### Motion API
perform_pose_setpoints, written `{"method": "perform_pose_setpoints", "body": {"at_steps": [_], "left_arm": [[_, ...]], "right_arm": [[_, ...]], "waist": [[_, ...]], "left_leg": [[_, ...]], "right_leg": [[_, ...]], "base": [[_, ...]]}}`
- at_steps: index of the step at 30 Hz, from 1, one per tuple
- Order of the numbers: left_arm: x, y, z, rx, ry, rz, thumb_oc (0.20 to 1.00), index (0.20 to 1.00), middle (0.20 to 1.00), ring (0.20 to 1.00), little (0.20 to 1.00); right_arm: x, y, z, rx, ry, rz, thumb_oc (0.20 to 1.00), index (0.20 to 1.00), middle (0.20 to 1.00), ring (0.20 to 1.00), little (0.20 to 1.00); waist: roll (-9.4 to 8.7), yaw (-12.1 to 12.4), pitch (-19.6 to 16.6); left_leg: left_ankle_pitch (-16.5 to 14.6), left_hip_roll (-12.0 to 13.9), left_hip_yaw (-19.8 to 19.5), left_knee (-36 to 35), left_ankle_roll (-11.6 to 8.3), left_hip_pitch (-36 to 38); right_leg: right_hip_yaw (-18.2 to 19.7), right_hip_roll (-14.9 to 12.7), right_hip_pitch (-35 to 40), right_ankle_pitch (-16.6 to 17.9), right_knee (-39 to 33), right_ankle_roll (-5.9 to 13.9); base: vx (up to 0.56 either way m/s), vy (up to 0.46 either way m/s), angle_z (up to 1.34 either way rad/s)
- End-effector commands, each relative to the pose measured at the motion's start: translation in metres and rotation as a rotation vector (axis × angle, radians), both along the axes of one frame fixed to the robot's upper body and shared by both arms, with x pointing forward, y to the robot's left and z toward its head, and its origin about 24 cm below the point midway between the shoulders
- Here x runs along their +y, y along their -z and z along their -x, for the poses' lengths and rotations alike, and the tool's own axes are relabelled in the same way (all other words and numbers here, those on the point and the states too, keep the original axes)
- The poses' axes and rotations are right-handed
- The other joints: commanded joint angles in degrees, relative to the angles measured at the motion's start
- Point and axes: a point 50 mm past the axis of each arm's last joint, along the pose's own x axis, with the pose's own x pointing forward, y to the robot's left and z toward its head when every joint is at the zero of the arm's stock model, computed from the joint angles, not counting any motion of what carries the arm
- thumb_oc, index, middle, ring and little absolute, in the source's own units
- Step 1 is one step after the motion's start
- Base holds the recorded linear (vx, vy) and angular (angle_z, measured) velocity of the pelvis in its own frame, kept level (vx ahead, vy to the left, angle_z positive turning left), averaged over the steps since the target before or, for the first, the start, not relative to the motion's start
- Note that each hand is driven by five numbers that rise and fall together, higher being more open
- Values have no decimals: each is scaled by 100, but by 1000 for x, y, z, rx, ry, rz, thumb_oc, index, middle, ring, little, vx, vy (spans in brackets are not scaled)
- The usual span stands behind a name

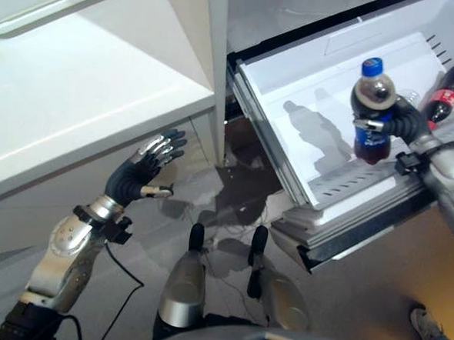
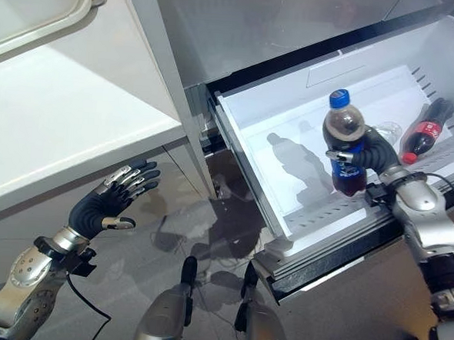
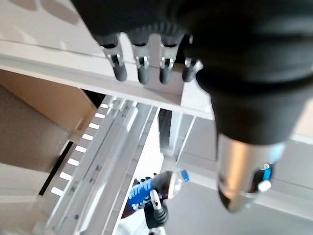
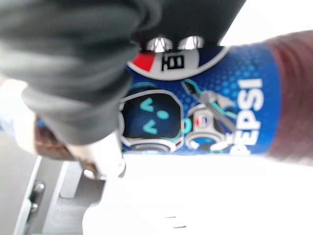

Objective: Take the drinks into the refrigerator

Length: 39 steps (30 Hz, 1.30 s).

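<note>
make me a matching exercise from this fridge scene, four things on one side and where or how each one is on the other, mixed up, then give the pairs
Things:
1. blue-capped bottle
2. red-labelled bottle
3. left hand
4. freezer drawer

Places or states:
A. pulled out, open at the top
B. lying on its side at the right end of the drawer
C. held upright over the drawer by the right hand
D. fingers spread, holding nothing, below the white counter

Pairs: 1-C, 2-B, 3-D, 4-A
</note>
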Motion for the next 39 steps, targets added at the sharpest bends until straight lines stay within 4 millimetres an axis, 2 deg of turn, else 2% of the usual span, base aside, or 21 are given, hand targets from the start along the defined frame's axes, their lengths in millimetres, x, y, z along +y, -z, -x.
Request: {"method": "perform_pose_setpoints", "body": {"at_steps": [1, 7, 11, 20, 27, 28, 29, 30, 39], "left_arm": [[-13, -16, 8, -92, 70, 26, 1000, 1000, 1000, 1000, 1000], [-12, -17, 6, -91, 41, 16, 1000, 1000, 1000, 1000, 1000], [-10, -18, 10, -93, 19, 0, 1000, 1000, 1000, 1000, 1000], [-3, -21, 17, -103, -11, -34, 1000, 1000, 1000, 1000, 1000], [0, -22, 21, -107, -26, -45, 1000, 1000, 1000, 1000, 1000], [1, -23, 21, -111, -28, -45, 1000, 1000, 1000, 1000, 1000], [1, -23, 21, -108, -28, -48, 1000, 1000, 1000, 1000, 1000], [1, -23, 21, -110, -26, -53, 1000, 1000, 1000, 1000, 1000], [1, -26, 21, -122, -34, -54, 1000, 1000, 1000, 1000, 1000]], "right_arm": [[24, -43, -14, -172, -58, 27, 200, 200, 200, 200, 200], [53, -22, -37, -91, -57, 83, 200, 200, 200, 200, 200], [72, -16, -42, -46, -119, 189, 200, 200, 200, 200, 200], [78, -12, -46, 24, -154, 388, 200, 200, 200, 200, 200], [75, -8, -45, 65, -163, 433, 200, 200, 200, 200, 200], [77, -8, -45, 68, -177, 439, 278, 278, 278, 278, 278], [79, -7, -44, 72, -188, 451, 592, 592, 592, 592, 592], [79, -7, -44, 74, -189, 452, 1000, 1000, 1000, 1000, 1000], [91, -12, -47, 49, -208, 426, 1000, 1000, 1000, 1000, 1000]], "waist": [[57, 168, -153], [85, 248, 55], [38, 270, 130], [-27, 265, 169], [-104, 291, 203], [-117, 300, 203], [-133, 309, 203], [-142, 313, 203], [-244, 378, 203]], "left_leg": [[-318, 58, -320, 764, -56, -383], [-385, 52, -374, 1035, -19, -593], [-403, 58, -392, 1135, 5, -714], [-341, 130, -437, 977, -37, -684], [-194, 217, -555, 787, -117, -666], [-180, 236, -564, 764, -126, -661], [-159, 254, -583, 741, -138, -651], [-144, 267, -593, 711, -148, -648], [-71, 368, -657, 576, -188, -500]], "right_leg": [[-312, -54, -312, -715, 1317, 248], [-236, -11, -502, -734, 1495, 216], [-164, 52, -597, -730, 1501, 197], [-233, 94, -618, -756, 1485, 171], [-409, 131, -616, -773, 1456, 132], [-426, 144, -614, -784, 1458, 126], [-446, 150, -606, -788, 1456, 116], [-469, 156, -595, -791, 1437, 113], [-558, 210, -448, -820, 1350, 71]], "base": [[-4, -41, 1], [-13, -26, 1], [-14, -17, -5], [-8, -14, -1], [-13, -57, 8], [4, -57, 23], [8, -58, 22], [5, -58, 17], [-4, -42, 3]]}}
